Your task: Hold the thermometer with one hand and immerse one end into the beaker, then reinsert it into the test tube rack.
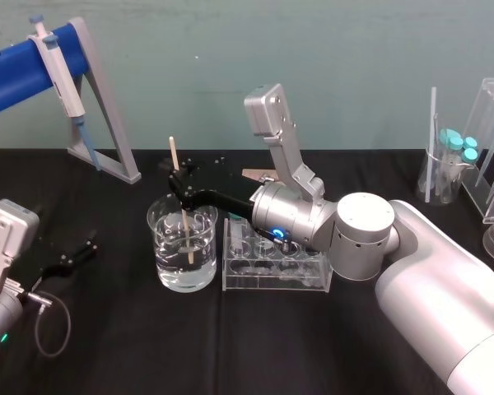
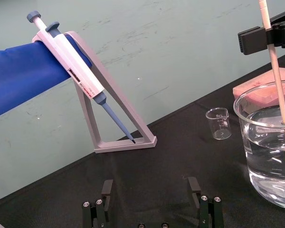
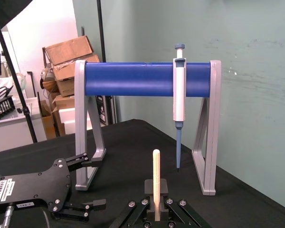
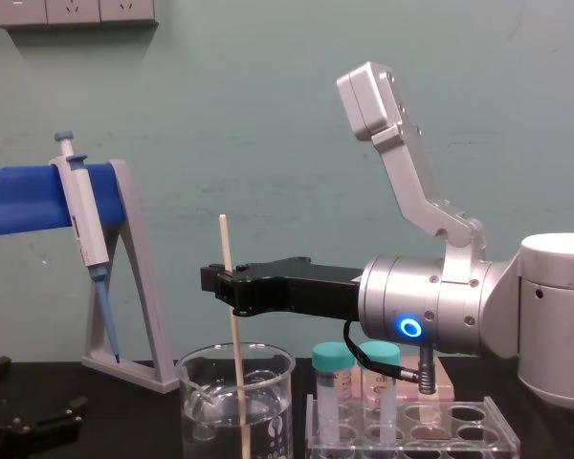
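The beaker (image 1: 199, 267) is clear, glossy glass with smooth walls; the test tube rack (image 1: 272, 281) is clear, shiny plastic. The thermometer (image 1: 174, 152) looks like a matt, pale wooden rod. The right gripper (image 1: 178, 179) is matt black plastic on a satin silver-grey wrist. The table (image 1: 107, 337) wears matt black cloth; the pipette stand (image 1: 115, 132) is dull grey plastic

- Thin straight rod thermometer (image 1: 173, 152): pale cream.
- Wide glass beaker (image 1: 160, 255): clear, with colourless liquid.
- Acrylic test tube rack (image 1: 273, 281): clear.
- Slim right gripper (image 1: 178, 178): black, with a silver-grey wrist and a glowing blue ring light (image 1: 277, 236).
- Triangular pipette stand (image 1: 109, 107): grey frame, blue bar.
- Tabletop (image 1: 107, 346): black.
- Wall (image 1: 354, 49): pale green.
- Capped tubes (image 1: 461, 146) at 3 o'clock: teal caps.
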Motion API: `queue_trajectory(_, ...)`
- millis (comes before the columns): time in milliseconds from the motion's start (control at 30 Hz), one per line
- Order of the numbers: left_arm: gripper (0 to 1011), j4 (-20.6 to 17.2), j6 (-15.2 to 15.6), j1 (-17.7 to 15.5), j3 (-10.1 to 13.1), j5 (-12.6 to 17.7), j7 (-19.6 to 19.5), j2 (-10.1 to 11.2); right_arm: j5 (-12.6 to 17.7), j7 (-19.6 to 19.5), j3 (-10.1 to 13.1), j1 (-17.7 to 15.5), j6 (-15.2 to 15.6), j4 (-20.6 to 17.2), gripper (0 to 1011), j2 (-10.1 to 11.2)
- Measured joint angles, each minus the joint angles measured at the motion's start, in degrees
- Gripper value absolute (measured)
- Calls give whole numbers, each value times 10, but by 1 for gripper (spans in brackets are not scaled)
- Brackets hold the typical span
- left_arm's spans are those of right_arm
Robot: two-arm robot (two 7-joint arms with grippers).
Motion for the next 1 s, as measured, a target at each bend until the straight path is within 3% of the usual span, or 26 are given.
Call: queue_trajectory(1000, 1004, 0, 0, 0, 0, 0, 0, 0, 0, 0, 0, 0, 0, 0, 48, 0)
